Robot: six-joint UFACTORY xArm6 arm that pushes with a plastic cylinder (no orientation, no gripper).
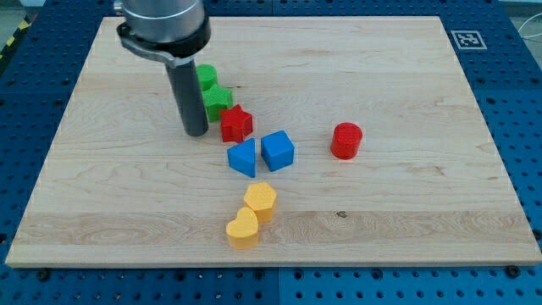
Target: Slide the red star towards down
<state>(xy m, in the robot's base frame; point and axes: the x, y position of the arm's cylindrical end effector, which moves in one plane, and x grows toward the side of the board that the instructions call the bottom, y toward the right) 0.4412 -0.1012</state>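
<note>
The red star lies near the board's middle, left of centre. My tip rests on the board just to the star's left, a small gap apart. A green star touches the red star's upper left, and a green cylinder sits above that, partly hidden by the rod. A blue triangular block and a blue cube lie directly below the red star.
A red cylinder stands to the right. A yellow hexagonal block and a yellow heart lie near the board's bottom edge. The wooden board sits on a blue perforated table.
</note>
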